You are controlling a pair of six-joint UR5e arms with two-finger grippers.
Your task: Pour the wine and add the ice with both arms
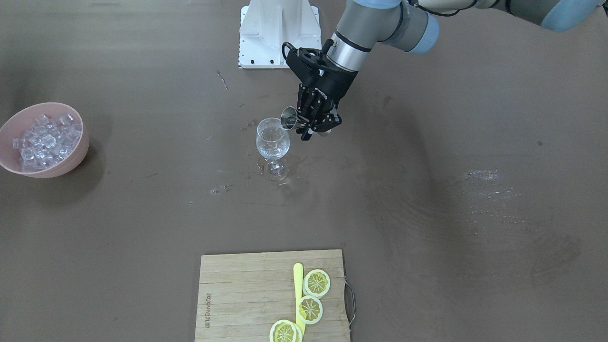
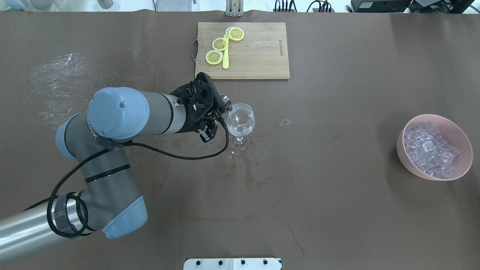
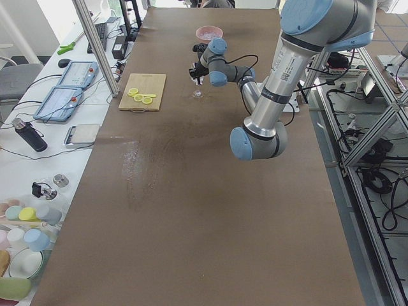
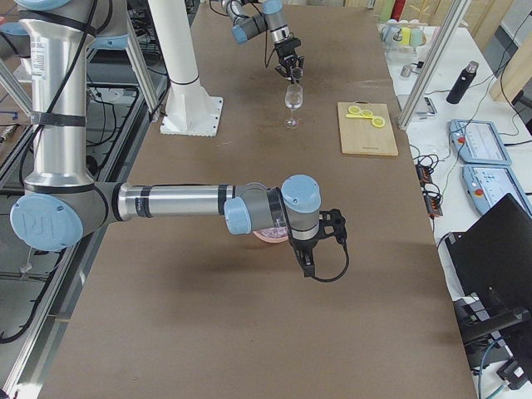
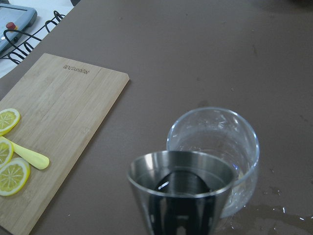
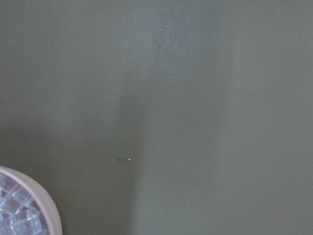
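A clear stemmed wine glass stands upright mid-table with wet spots around its foot. My left gripper is shut on a small steel measuring cup, tipped with its mouth at the glass rim. I cannot tell whether liquid is flowing. The ice fills a pink bowl far to the robot's right. My right gripper shows only in the exterior right view, hanging just beside that bowl. I cannot tell whether it is open or shut.
A wooden cutting board with lemon slices and a yellow knife lies across the table from the robot, beyond the glass. The white stand is at the robot's edge. A dried wet patch marks the left side.
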